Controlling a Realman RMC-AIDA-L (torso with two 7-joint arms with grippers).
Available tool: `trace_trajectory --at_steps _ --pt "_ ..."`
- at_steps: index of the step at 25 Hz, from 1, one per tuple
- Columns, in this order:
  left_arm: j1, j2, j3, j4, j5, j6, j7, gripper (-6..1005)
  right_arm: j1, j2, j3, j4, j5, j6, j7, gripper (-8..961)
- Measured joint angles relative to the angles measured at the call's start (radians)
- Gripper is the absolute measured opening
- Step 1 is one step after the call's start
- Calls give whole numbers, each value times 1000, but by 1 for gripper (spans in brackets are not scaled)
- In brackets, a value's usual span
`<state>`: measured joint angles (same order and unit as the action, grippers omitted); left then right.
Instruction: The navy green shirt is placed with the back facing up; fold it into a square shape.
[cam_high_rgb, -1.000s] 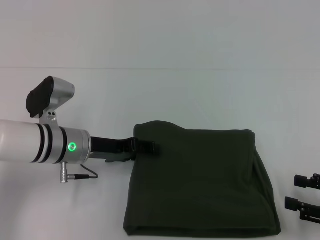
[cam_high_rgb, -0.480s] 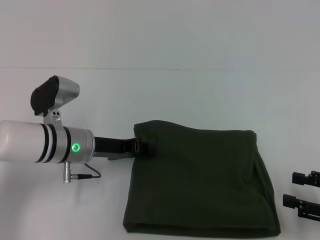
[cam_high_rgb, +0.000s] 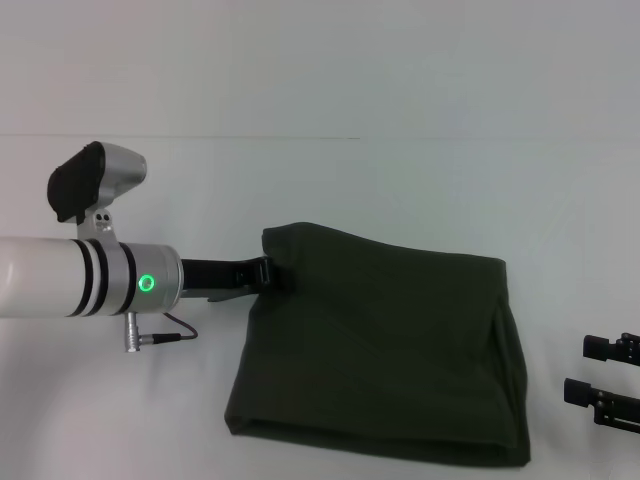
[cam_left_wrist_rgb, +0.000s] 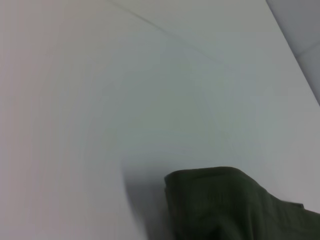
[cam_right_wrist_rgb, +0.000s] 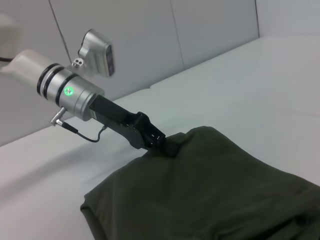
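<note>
Gripping the far-left corner of the folded dark olive-green cotton shirt (cam_high_rgb: 385, 345), the left gripper (cam_high_rgb: 268, 272) reaches in from the left, its jaws closed on cloth. Across the white tabletop (cam_high_rgb: 400, 180), the right gripper (cam_high_rgb: 605, 375) idles apart, jaws parted.

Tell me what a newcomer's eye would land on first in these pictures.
The dark green shirt, already folded into a rough rectangle, lies on the white table in front of the robot. The left gripper reaches in from the left and grips the shirt's far left corner, a green light glowing on its wrist. The right gripper sits idle at the right edge, apart from the cloth.
</note>
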<state>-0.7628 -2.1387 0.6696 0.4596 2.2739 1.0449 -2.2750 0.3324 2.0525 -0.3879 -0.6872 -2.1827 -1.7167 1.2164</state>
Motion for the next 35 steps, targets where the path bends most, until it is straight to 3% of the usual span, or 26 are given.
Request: trace_trajectory --at_steps 6,12,25,30,33,35 --pt "25 17 -48 28 -4 -45 0 73 6 1 2 0 8 -2 0 733" --pt "61 20 -114 60 -5 -47 6 81 10 4 1 0 9 -4 0 734" --pt "120 6 -116 111 -133 -16 149 99 22 8 1 0 9 -3 0 734" --pt "176 -4 -117 220 -134 57 171 306 23 11 1 0 25 -3 -6 735" --pt "188 -4 -120 246 -134 79 180 540 26 20 0 0 55 -1 -22 736" --pt "221 -4 -177 333 -148 237 315 612 34 29 -1 0 74 -1 -47 736"
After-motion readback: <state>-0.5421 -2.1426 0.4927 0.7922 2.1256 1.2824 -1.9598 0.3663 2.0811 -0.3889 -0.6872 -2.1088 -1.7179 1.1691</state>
